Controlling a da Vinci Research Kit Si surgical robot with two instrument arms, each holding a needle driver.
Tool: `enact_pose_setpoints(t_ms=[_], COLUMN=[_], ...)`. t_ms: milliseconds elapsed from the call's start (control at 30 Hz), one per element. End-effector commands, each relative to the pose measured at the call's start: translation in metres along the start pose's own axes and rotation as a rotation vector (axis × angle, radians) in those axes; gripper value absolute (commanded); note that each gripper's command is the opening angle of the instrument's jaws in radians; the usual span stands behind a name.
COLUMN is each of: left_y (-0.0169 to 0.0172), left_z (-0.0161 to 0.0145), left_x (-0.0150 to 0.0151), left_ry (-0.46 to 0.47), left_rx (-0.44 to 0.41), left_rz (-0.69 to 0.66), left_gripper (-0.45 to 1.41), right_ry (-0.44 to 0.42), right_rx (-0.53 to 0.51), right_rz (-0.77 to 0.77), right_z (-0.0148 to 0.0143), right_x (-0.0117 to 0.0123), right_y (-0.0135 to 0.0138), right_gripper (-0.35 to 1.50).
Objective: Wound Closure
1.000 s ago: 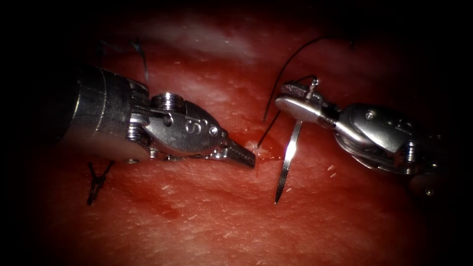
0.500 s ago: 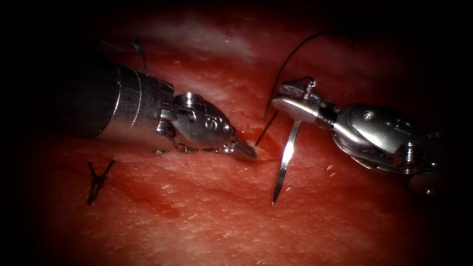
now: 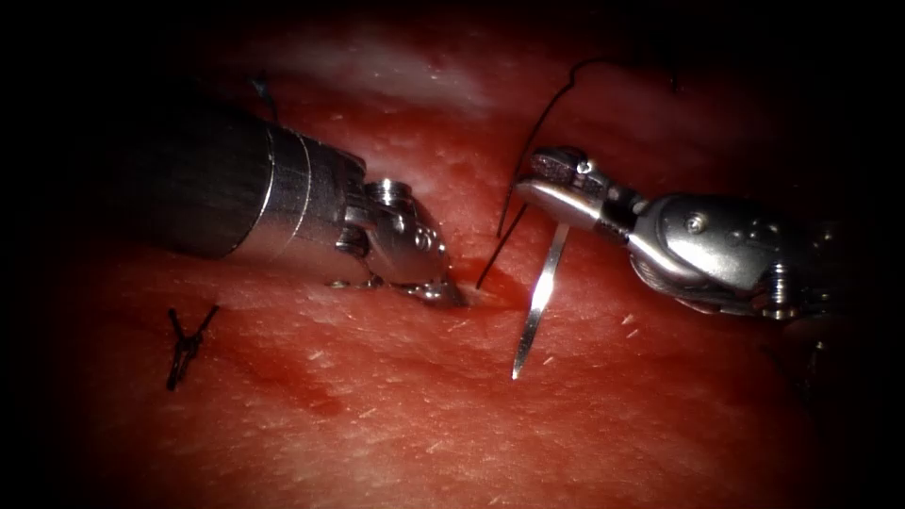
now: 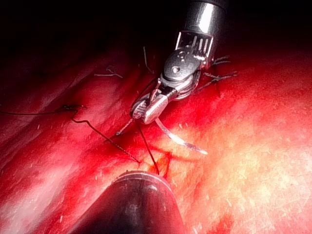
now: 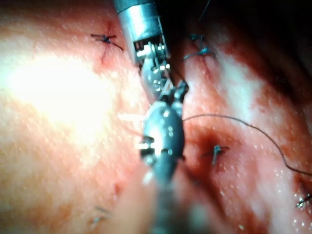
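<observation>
item, my right tool (image 3: 542, 184): jaws clamped on the needle (image 3: 535, 309) near its thread end, point hanging free above the tissue (image 3: 396, 415), not in it, right of the cut (image 3: 490, 283). thread (image 3: 537, 141) trails far. item, my left tool (image 3: 443, 292): tip pressed at the cut edge; whether it grips tissue, i cannot tell. judgement: keep the point square to the edge.
</observation>
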Motion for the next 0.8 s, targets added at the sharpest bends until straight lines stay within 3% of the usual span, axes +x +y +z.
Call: enact_pose_setpoints(t_ms=[33, 300, 567, 800], left_y=[0.0002, 0.0019, 0.0031, 0.0035], left_z=[0.0005, -0.0002, -0.0007, -0.001], left_x=[0.0005, 0.0019, 0.0021, 0.0012], left_ry=[0.003, 0.007, 0.031, 0.031], left_rx=[-0.005, -0.029, -0.044, -0.045], left_rz=[0.004, 0.016, 0.04, 0.043], left_gripper=[-0.25, -0.18, -0.16, -0.18], right_ry=[0.006, 0.023, 0.035, 0.054], right_rx=[-0.012, -0.108, -0.129, -0.109], right_rz=[-0.032, -0.165, -0.261, -0.355], right_z=[0.0007, 0.0011, 0.0018, 0.0026], right_x=[-0.0005, -0.0007, -0.0014, -0.0038], right_y=[0.0, -0.0002, -0.0004, -0.0009], right_gripper=[-0.35, -0.35, -0.35, -0.35])
